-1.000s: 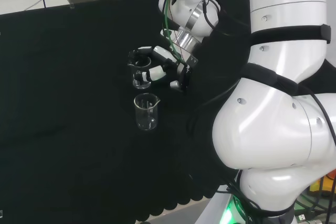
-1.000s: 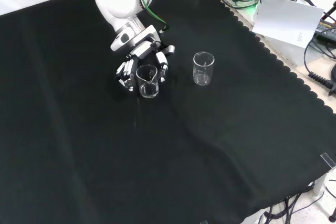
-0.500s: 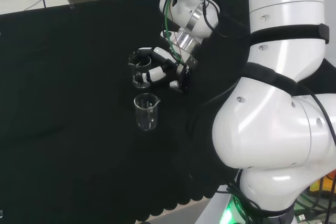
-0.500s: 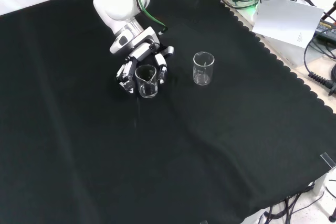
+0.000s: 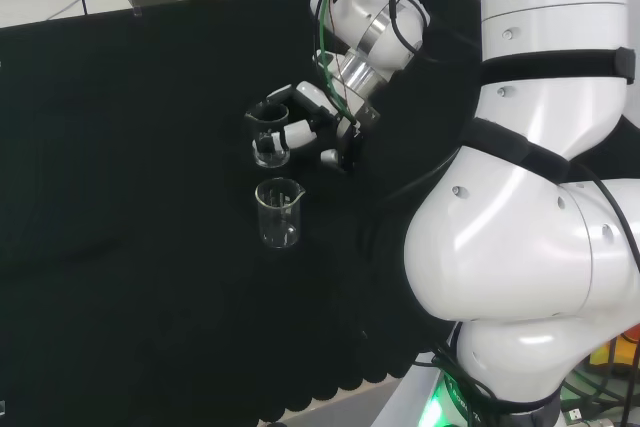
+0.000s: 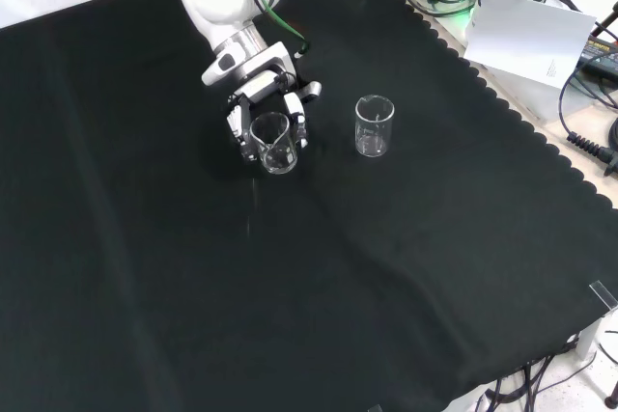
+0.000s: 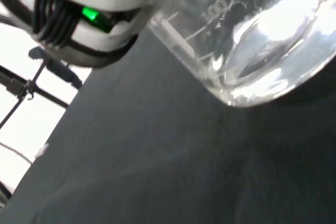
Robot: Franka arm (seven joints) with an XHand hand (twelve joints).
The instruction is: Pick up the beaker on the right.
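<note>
Gripping a clear glass beaker [image 6: 274,143] in the upper-left-centre of the front view, the hand [image 6: 253,113] has its fingers [image 6: 236,128] curled round the beaker's sides, thumb on the right side. Head view: same beaker [image 5: 268,143] sits in the hand [image 5: 305,117] at upper centre, white arm links [image 5: 530,197] filling the right. A 2nd beaker [image 6: 374,125] stands upright on the black cloth [image 6: 319,287], apart to the right in the front view; in the head view it [image 5: 277,211] is just below the held one. Wrist view: beaker base [image 7: 262,51] close up over the cloth; cannot tell if it touches.
</note>
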